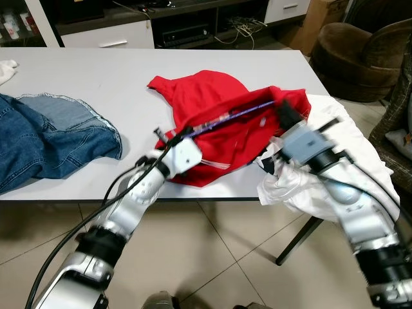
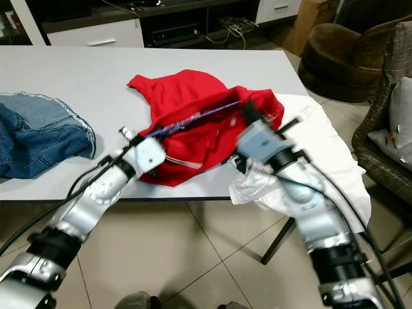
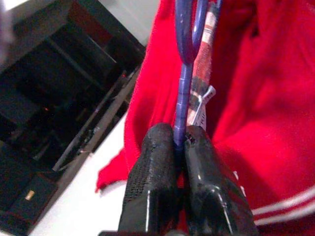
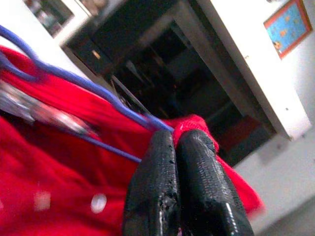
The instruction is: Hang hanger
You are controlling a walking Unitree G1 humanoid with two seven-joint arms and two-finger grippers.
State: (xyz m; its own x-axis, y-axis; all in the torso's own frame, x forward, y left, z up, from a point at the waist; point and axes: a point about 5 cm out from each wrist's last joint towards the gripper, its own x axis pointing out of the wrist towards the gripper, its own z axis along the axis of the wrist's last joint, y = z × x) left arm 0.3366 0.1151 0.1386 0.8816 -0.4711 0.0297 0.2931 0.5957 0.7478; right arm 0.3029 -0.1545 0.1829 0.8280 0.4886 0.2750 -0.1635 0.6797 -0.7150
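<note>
A red shirt (image 1: 212,96) lies on the grey table (image 1: 96,77) near its front right corner. A thin purple hanger (image 1: 238,112) runs across the shirt's opening. My left gripper (image 1: 175,135) is at the shirt's near left edge, shut on one end of the hanger (image 3: 184,88), which passes between its fingertips (image 3: 162,137). At the hanger's other end, my right gripper (image 1: 283,112) is shut and pinches a fold of red shirt (image 4: 194,123) beside the purple wire (image 4: 98,91). The right arm is blurred in both eye views.
Blue jeans (image 1: 45,129) lie at the table's left. A white cloth (image 1: 341,135) hangs over the right corner, under my right arm. Beyond the table stand a brown armchair (image 1: 360,51) and a dark TV cabinet (image 1: 180,26); a wicker chair (image 2: 386,96) is on the right.
</note>
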